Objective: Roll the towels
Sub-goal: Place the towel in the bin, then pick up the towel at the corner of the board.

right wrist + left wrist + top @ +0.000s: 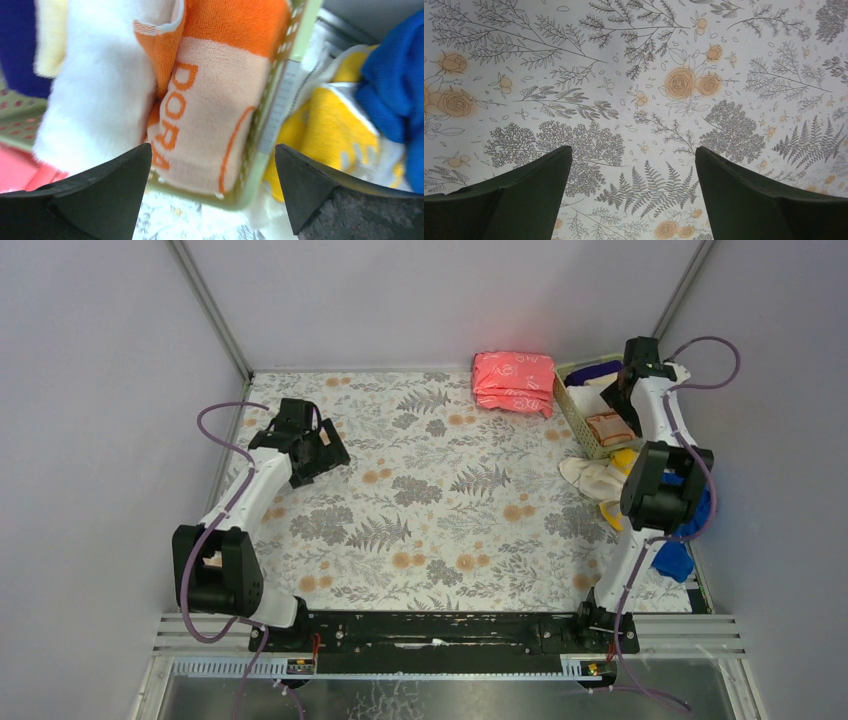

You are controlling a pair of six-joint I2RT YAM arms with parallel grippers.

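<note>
The flowered table cover (430,500) fills the middle of the top view. The left arm (250,490) reaches up the left side of that frame, and the right arm (650,490) up the right side. A folded pink stack (513,382) lies at the upper centre-right, just beside a pale green basket (572,412) in the upper right. Inside the basket, an orange towel (210,115) with lettering and a white towel (95,100) sit pressed side by side. Outside it, down the right edge, a cream towel (590,476), a yellow towel (325,125) and a blue towel (675,560) lie heaped, partly hidden by the right arm. The left gripper (634,150) hangs over bare cover, its fingers spread wide and holding nothing. The right gripper (213,147) hangs over the basket's near rim and the orange towel, its fingers wide apart with nothing gripped between them.
</note>
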